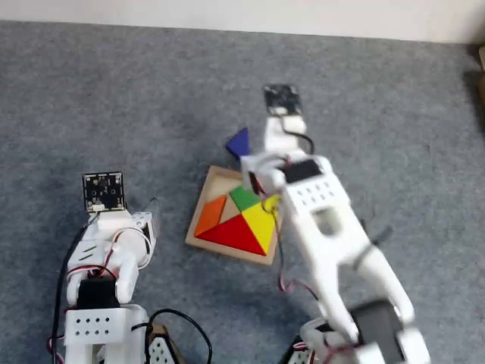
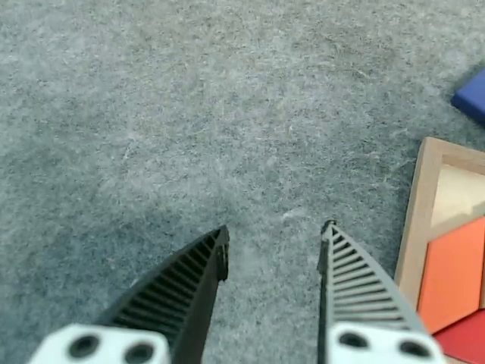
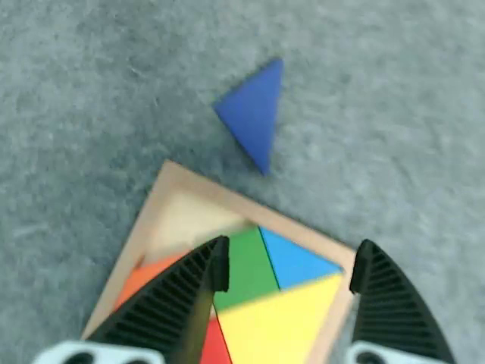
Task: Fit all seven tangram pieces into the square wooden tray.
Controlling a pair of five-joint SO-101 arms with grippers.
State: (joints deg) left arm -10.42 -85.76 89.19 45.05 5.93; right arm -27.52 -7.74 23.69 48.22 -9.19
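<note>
Just one blue triangle [image 3: 254,114] outside the tray [image 3: 186,220]

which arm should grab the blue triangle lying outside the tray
Right. The right gripper, open, hangs over the tray, the blue triangle just beyond its rim; the left gripper sits over carpet, farther off.

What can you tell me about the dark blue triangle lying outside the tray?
The dark blue triangle is a flat, solid-coloured piece, seemingly painted wood. It lies flat on the gray carpet, just beyond a corner of the wooden tray, clear of its rim. Only the carpet touches it; the open right gripper hangs over the tray, short of it.
</note>
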